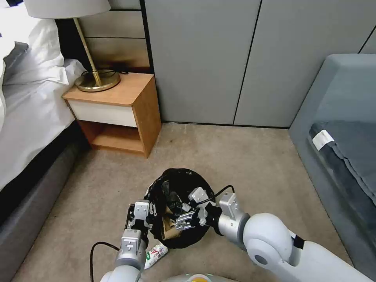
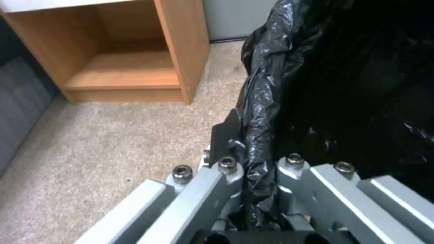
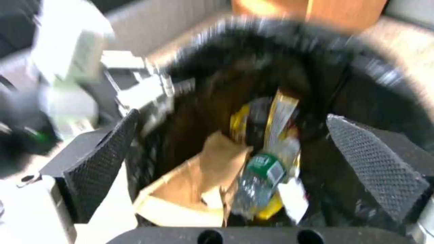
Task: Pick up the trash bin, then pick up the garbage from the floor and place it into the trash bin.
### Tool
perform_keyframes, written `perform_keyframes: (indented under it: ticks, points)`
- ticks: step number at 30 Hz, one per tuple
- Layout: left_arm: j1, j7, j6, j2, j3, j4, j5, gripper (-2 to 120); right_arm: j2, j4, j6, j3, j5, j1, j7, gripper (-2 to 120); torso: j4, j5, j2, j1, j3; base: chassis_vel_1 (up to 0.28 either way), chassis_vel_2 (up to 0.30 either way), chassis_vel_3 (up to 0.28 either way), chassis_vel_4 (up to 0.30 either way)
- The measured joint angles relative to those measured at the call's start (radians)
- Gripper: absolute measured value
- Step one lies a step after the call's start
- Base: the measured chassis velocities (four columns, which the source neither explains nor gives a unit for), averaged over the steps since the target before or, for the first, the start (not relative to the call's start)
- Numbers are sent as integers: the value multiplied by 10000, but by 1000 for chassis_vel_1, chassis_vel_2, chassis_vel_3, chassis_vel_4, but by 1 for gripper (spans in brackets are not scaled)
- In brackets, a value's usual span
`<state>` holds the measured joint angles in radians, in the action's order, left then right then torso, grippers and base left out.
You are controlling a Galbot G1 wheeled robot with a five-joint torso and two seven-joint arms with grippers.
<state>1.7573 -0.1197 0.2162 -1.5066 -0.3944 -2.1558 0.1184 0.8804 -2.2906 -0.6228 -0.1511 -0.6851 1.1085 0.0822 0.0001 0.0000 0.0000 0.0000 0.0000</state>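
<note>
trash bin clamped by left gripper, garbage inside

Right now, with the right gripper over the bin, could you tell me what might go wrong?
1. The left gripper holds the trash bin only by its bag-covered rim; the thin black liner could slip or tear.
2. The open right gripper hovers above the rim; lowering it could snag the liner.
3. A white piece of garbage lies on the carpet beneath the left arm, easily missed.
</note>
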Motion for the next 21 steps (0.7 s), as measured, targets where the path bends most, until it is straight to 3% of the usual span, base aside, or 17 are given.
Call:
perform_keyframes:
  ticks: [7,13,16,17,20,21]
  points:
    - [-162,-6,51,100,-126,75,-238,1,-454,-1735,485,1731,137,1783,-188,100,-3,-2,0,0,0,0,0,0,0]
    - [-190,-26,93,194,-303,23,-487,1,-473,-2150,1234,2291,789,2661,14,100,0,0,0,0,-1,0,0,0,0]
    - [-105,-49,100,222,-480,-193,-654,1,44,-2156,2460,2612,1938,3027,54,100,0,2,0,0,-1,0,0,0,0]
    - [-105,-49,100,222,-480,-193,-654,1,44,-2156,2460,2612,1938,3027,54,100,0,2,0,0,-1,0,0,0,0]
    - [-20,-79,102,241,-648,-350,-791,1,832,-2141,4155,2987,4167,3614,54,100,1,0,0,0,-1,0,0,0,0]
    - [-20,-79,102,241,-648,-350,-791,1,832,-2141,4155,2987,4167,3614,54,100,1,0,0,0,-1,0,0,0,0]
